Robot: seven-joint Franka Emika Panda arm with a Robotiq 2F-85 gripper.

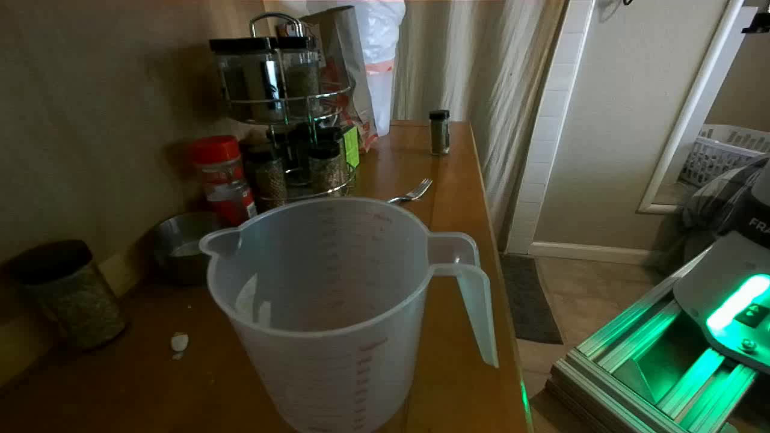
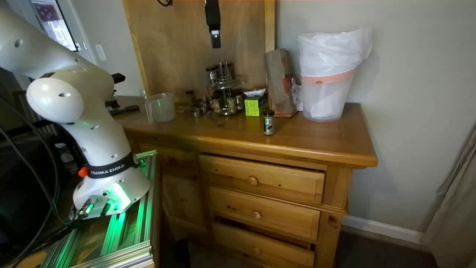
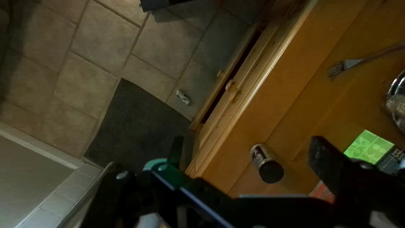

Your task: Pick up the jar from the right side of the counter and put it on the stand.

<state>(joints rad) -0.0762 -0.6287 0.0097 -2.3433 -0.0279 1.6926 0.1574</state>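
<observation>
Slim jar [image 2: 269, 125], black-capped, pale-labelled, upright on the counter [image 2: 321, 138] near its front edge, bare wood to either side, green box [image 2: 253, 108], paper bag [image 2: 279, 83] and stand [image 2: 225, 88] farther back, gripper [image 3: 247, 140] spread, jar seen through the gap.

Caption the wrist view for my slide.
The open claw frames a dark-capped jar standing on the counter, a fork and green box also in view.

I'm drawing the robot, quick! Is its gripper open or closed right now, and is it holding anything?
Robotiq gripper: open, holding nothing; the black-capped spice jar stands on the wooden countertop.
</observation>
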